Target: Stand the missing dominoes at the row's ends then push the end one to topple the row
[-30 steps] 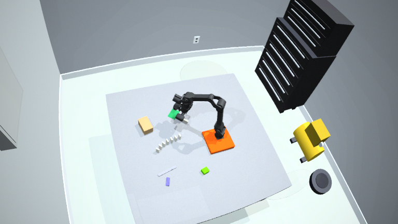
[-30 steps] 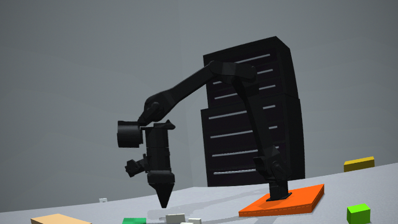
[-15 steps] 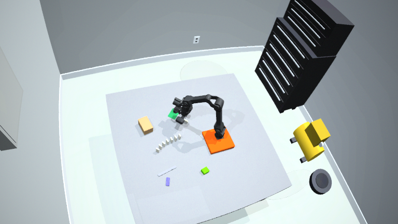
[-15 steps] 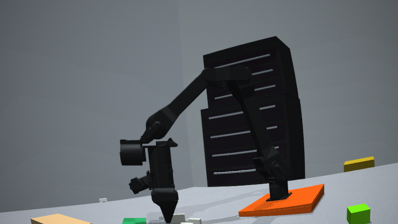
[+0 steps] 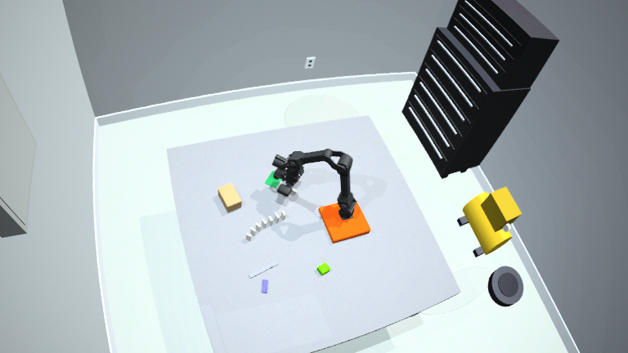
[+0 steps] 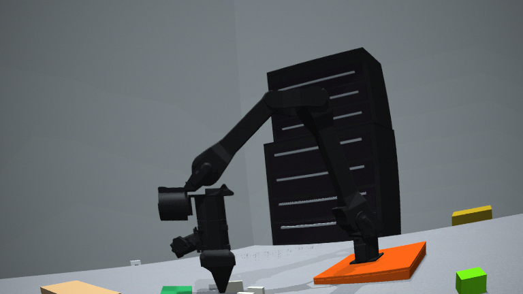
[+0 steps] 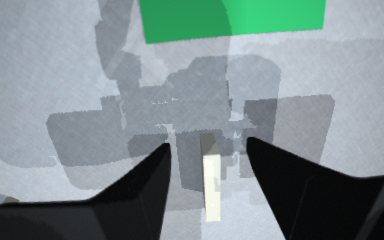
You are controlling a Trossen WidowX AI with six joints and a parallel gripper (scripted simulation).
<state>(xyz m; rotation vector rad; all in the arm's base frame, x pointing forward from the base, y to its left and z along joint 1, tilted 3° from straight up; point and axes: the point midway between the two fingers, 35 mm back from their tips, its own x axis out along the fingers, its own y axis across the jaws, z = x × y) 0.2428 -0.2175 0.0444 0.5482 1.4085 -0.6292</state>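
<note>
A white domino (image 7: 212,190) (image 6: 234,286) lies on its long edge on the grey mat, just in front of a green block (image 7: 232,17) (image 5: 271,179) (image 6: 176,289). My gripper (image 7: 208,146) (image 5: 284,188) (image 6: 221,281) is lowered to the mat and straddles this domino. The fingers are partly closed, with a gap showing on each side of the domino, so they do not touch it. The row of several standing white dominoes (image 5: 264,225) runs diagonally on the mat, in front of and left of the gripper and apart from it.
The arm stands on an orange base plate (image 5: 354,231) (image 6: 385,265). A tan block (image 5: 230,196) (image 6: 73,287) lies left of the gripper. A lime cube (image 5: 323,268) (image 6: 470,280), a purple block (image 5: 264,285) and a thin white strip (image 5: 263,270) lie nearer the front.
</note>
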